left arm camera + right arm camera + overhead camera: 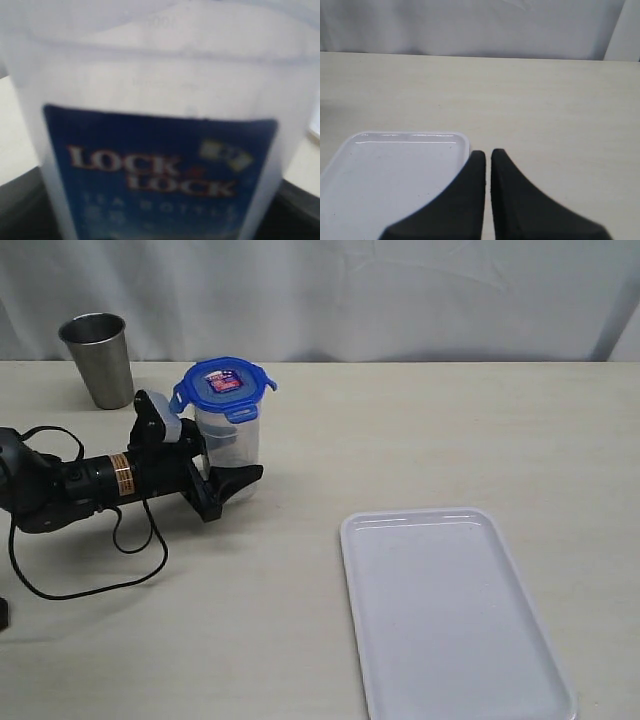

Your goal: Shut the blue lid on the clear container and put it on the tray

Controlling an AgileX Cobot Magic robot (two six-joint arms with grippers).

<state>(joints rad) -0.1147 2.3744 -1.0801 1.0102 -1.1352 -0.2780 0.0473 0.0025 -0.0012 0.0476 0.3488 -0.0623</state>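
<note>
The clear container (232, 440) stands upright on the table with the blue lid (225, 385) sitting on its rim, flaps sticking outward. My left gripper (240, 468) reaches in from the left, low around the container's base; its near finger (238, 483) lies against the front wall and the far one is hidden behind. In the left wrist view the container (160, 75) and its blue label fill the frame between the dark fingers (20, 210), with no gap showing. The white tray (455, 615) lies at the front right. My right gripper (488, 155) is shut and empty beside the tray (395, 170).
A grey steel cup (98, 360) stands at the back left, behind my left arm. A black cable (90, 580) loops on the table under that arm. A white curtain backs the table.
</note>
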